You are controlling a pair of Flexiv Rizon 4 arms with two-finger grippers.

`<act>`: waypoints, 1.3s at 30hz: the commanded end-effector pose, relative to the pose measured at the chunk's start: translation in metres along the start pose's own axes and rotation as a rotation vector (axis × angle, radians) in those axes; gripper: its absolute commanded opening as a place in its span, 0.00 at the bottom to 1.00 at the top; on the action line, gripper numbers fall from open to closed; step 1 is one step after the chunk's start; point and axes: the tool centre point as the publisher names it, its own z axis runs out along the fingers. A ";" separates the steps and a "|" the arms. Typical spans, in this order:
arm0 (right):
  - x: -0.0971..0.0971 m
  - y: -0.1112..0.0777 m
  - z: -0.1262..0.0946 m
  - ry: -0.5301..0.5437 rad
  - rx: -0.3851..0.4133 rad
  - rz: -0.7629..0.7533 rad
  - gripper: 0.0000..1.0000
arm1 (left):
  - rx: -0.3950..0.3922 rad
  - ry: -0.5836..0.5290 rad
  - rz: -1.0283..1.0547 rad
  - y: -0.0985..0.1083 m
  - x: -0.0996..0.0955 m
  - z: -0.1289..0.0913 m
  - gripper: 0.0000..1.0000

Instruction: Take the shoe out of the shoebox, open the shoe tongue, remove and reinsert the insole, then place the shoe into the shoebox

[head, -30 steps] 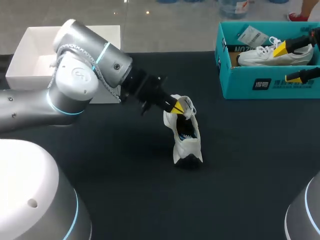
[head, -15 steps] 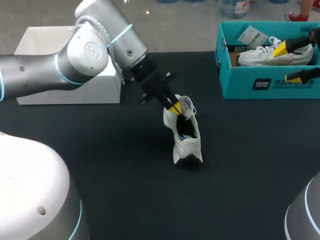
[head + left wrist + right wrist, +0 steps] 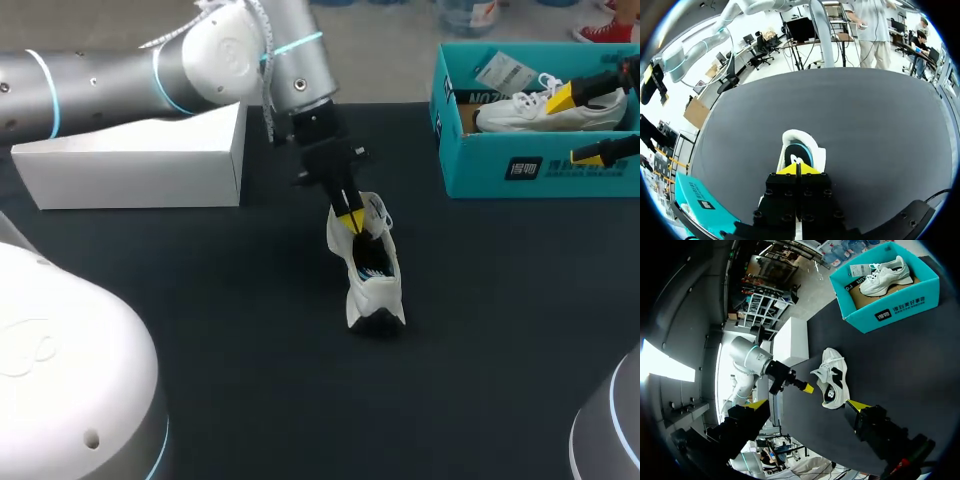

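The table (image 3: 250, 330) carries all the work items. The left arm (image 3: 120, 75) reaches in over the white box (image 3: 140, 165). The shoebox (image 3: 500, 165) sits at the far right with a second shoe (image 3: 545, 108) inside.

The shoe (image 3: 372, 290) stands on its sole mid-table, well apart from the shoebox. This placement is judged to leave room to work on its opening.

- Long axis: roughly front to back of the table. The dark-patched end – judged the heel – points toward the robot.
- Left gripper (image 3: 350, 220): fingers pressed together at the tongue (image 3: 375, 212), judged positioned to lift it. Whether a fold is nipped between them cannot be told.
- Right gripper (image 3: 807, 405): fingers spread wide and empty, held well clear – judged on standby.
- Insole (image 3: 798, 150): seated inside, just ahead of the left fingers.
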 end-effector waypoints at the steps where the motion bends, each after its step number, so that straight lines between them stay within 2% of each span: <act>1: 0.000 0.000 0.001 -0.003 -0.001 0.002 1.00 | 0.004 0.123 -0.010 0.008 -0.012 0.014 0.00; 14: 0.000 0.000 0.001 -0.003 -0.001 0.002 1.00 | -0.012 0.107 -0.029 0.025 -0.008 0.032 0.00; 24: 0.000 0.000 0.001 -0.003 -0.001 0.002 1.00 | 0.026 0.161 -0.048 0.029 0.003 0.056 0.00; 39: 0.000 0.000 0.001 -0.003 -0.001 0.002 1.00 | 0.026 0.213 -0.053 0.031 0.015 0.085 0.00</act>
